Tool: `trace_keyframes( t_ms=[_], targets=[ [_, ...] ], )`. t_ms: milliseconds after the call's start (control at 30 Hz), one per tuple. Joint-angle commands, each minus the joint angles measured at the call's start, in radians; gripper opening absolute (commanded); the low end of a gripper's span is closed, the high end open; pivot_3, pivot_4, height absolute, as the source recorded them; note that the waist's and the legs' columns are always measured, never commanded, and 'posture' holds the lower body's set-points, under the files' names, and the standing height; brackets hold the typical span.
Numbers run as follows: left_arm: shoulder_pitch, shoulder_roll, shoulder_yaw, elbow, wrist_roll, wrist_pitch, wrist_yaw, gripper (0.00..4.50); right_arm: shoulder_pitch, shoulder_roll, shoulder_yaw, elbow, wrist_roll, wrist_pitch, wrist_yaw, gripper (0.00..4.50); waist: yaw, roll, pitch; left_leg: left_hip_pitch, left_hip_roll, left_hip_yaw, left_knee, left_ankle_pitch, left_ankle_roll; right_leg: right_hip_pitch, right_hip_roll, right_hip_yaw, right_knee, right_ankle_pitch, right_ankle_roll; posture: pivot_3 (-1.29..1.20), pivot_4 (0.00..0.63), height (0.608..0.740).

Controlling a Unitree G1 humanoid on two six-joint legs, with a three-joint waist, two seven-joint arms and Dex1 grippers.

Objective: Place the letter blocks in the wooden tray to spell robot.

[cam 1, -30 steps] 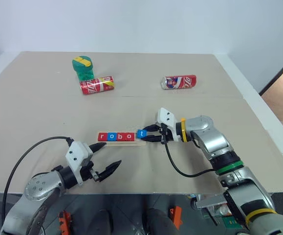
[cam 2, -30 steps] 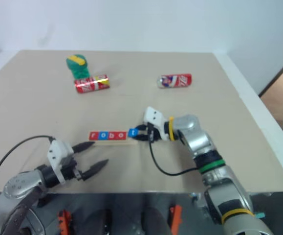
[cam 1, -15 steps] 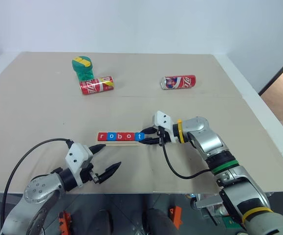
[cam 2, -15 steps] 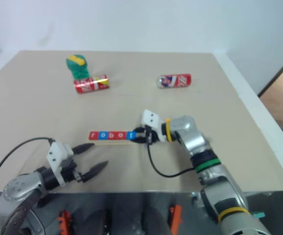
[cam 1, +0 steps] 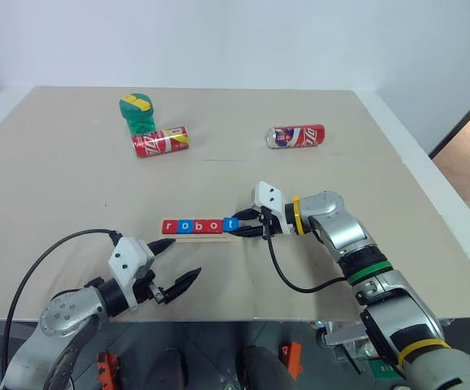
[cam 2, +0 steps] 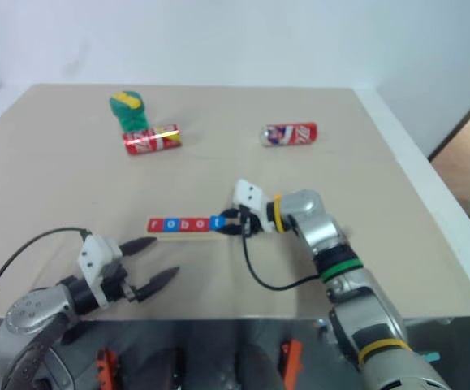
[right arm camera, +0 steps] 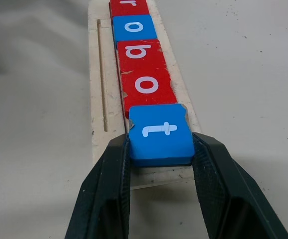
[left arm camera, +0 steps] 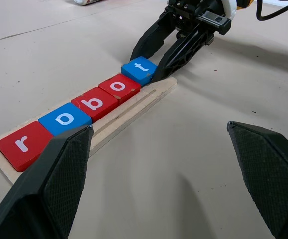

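The wooden tray (left arm camera: 134,107) lies flat in the middle of the tan table (cam 1: 72,187). Five letter blocks sit on it in a row, side by side. They go red r (left arm camera: 22,145), blue o (left arm camera: 65,118), red b (left arm camera: 95,103), red o (left arm camera: 119,86) and blue t (right arm camera: 160,133). Together they spell robot.

The right gripper (right arm camera: 161,159) is at the t end of the tray. Its two black fingers (right arm camera: 109,184) squeeze the blue t block from both sides. The t block sits on the end of the tray, right next to the red o. The fingertips are down by the tray's end.

The left gripper (cam 1: 172,268) hangs low over the table, near the front edge and a little apart from the tray. Its two fingers are spread wide and hold nothing.

Far back on the table a red soda can (cam 1: 161,140) lies on its side. A green thing with a yellow stripe on top (cam 1: 138,112) stands just behind it. Another red soda can (cam 1: 298,136) lies on its side well off to the right.
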Motion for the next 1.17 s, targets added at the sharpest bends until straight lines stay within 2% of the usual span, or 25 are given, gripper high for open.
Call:
trace_keyframes(
  t_ms=[33, 100, 167, 233, 333, 367, 400, 433, 500, 533, 700, 833, 933, 1033, 1167],
  targets=[
    [-0.012, 0.004, 0.014, -0.016, 0.000, -0.015, 0.002, 4.50, -0.027, 0.004, -0.023, -0.004, 0.015, 0.012, 0.017, 1.69, 0.000, 0.000, 0.000, 0.000, 0.000, 0.000, 0.000, 0.000, 0.000, 0.000, 0.000, 0.000, 0.000, 0.000, 0.000, 0.00, 0.150, 0.740],
    [-0.020, -0.001, 0.018, -0.013, -0.006, -0.016, 0.003, 4.50, -0.032, 0.006, -0.026, -0.008, 0.027, 0.036, 0.029, 1.69, 0.000, 0.000, 0.000, 0.000, 0.000, 0.000, 0.000, 0.000, 0.000, 0.000, 0.000, 0.000, 0.000, 0.000, 0.000, 0.00, 0.150, 0.740],
    [-0.030, -0.014, 0.030, -0.011, -0.016, -0.009, 0.023, 4.50, -0.037, 0.010, -0.032, -0.010, 0.026, 0.055, 0.014, 2.25, 0.000, 0.000, 0.000, 0.000, 0.000, 0.000, 0.000, 0.000, 0.000, 0.000, 0.000, 0.000, 0.000, 0.000, 0.000, 0.00, 0.150, 0.740],
    [-0.038, -0.028, 0.040, -0.010, -0.026, -0.003, 0.040, 4.50, -0.038, 0.008, -0.033, -0.009, 0.021, 0.059, 0.008, 2.60, 0.000, 0.000, 0.000, 0.000, 0.000, 0.000, 0.000, 0.000, 0.000, 0.000, 0.000, 0.000, 0.000, 0.000, 0.000, 0.00, 0.150, 0.740],
    [-0.045, -0.039, 0.046, -0.004, -0.035, 0.000, 0.050, 4.50, -0.035, 0.005, -0.037, -0.014, 0.020, 0.066, 0.007, 2.60, 0.000, 0.000, 0.000, 0.000, 0.000, 0.000, 0.000, 0.000, 0.000, 0.000, 0.000, 0.000, 0.000, 0.000, 0.000, 0.00, 0.150, 0.740],
    [-0.044, -0.040, 0.044, -0.004, -0.037, 0.001, 0.049, 4.50, -0.032, 0.003, -0.038, -0.017, 0.020, 0.067, 0.008, 2.73, 0.000, 0.000, 0.000, 0.000, 0.000, 0.000, 0.000, 0.000, 0.000, 0.000, 0.000, 0.000, 0.000, 0.000, 0.000, 0.00, 0.150, 0.740],
    [-0.043, -0.040, 0.042, -0.005, -0.038, 0.002, 0.049, 4.50, -0.030, 0.002, -0.037, -0.017, 0.019, 0.065, 0.008, 3.11, 0.000, 0.000, 0.000, 0.000, 0.000, 0.000, 0.000, 0.000, 0.000, 0.000, 0.000, 0.000, 0.000, 0.000, 0.000, 0.00, 0.150, 0.740],
    [-0.042, -0.040, 0.040, -0.005, -0.038, 0.002, 0.049, 4.50, -0.029, 0.001, -0.037, -0.017, 0.019, 0.064, 0.009, 3.25, 0.000, 0.000, 0.000, 0.000, 0.000, 0.000, 0.000, 0.000, 0.000, 0.000, 0.000, 0.000, 0.000, 0.000, 0.000, 0.00, 0.150, 0.740],
    [-0.038, -0.039, 0.036, -0.008, -0.036, 0.001, 0.047, 4.50, -0.030, -0.001, -0.048, -0.028, 0.027, 0.075, 0.002, 4.24, 0.000, 0.000, 0.000, 0.000, 0.000, 0.000, 0.000, 0.000, 0.000, 0.000, 0.000, 0.000, 0.000, 0.000, 0.000, 0.00, 0.150, 0.740],
    [-0.034, -0.036, 0.034, -0.010, -0.035, -0.001, 0.045, 4.50, -0.033, -0.003, -0.063, -0.039, 0.038, 0.092, -0.005, 4.42, 0.000, 0.000, 0.000, 0.000, 0.000, 0.000, 0.000, 0.000, 0.000, 0.000, 0.000, 0.000, 0.000, 0.000, 0.000, 0.00, 0.150, 0.740],
    [0.001, -0.022, 0.046, -0.025, -0.046, -0.003, 0.029, 4.50, 0.023, -0.023, -0.167, -0.235, 0.141, 0.292, -0.068, 4.48, 0.000, 0.001, 0.000, -0.001, 0.000, 0.000, 0.000, 0.000, 0.000, 0.000, 0.000, 0.000, 0.000, 0.000, 0.000, 0.00, 0.150, 0.740],
    [0.024, -0.022, 0.063, -0.038, -0.090, 0.023, 0.029, 4.50, 0.145, -0.020, -0.256, -0.414, 0.209, 0.442, -0.194, 4.48, 0.002, 0.000, 0.000, -0.002, -0.001, -0.003, -0.001, 0.000, -0.001, 0.000, 0.000, -0.001, 0.000, -0.002, 0.000, 0.00, 0.150, 0.740],
    [0.017, -0.027, 0.117, -0.016, -0.107, 0.035, 0.063, 4.50, 0.217, -0.033, -0.348, -0.453, 0.228, 0.463, -0.302, 4.48, 0.001, 0.001, 0.001, -0.003, -0.001, -0.004, 0.000, 0.000, -0.001, -0.001, -0.001, -0.002, 0.000, -0.002, 0.001, 0.00, 0.150, 0.740],
    [-0.005, 0.012, 0.201, 0.060, -0.063, 0.010, 0.082, 4.50, 0.296, -0.098, -0.442, -0.454, 0.262, 0.439, -0.299, 4.48, 0.004, 0.001, 0.001, -0.003, -0.002, -0.003, 0.001, 0.000, -0.001, 0.000, -0.001, -0.002, 0.000, -0.001, 0.002, 0.00, 0.150, 0.740],
    [-0.119, 0.163, 0.341, 0.333, -0.051, -0.046, -0.020, 4.50, 0.290, -0.234, -0.433, -0.355, 0.250, 0.291, -0.146, 4.48, 0.003, 0.003, 0.002, -0.003, -0.003, -0.003, 0.002, 0.001, 0.001, -0.001, -0.001, -0.003, 0.000, -0.001, 0.000, 0.00, 0.150, 0.740]
  ],
)
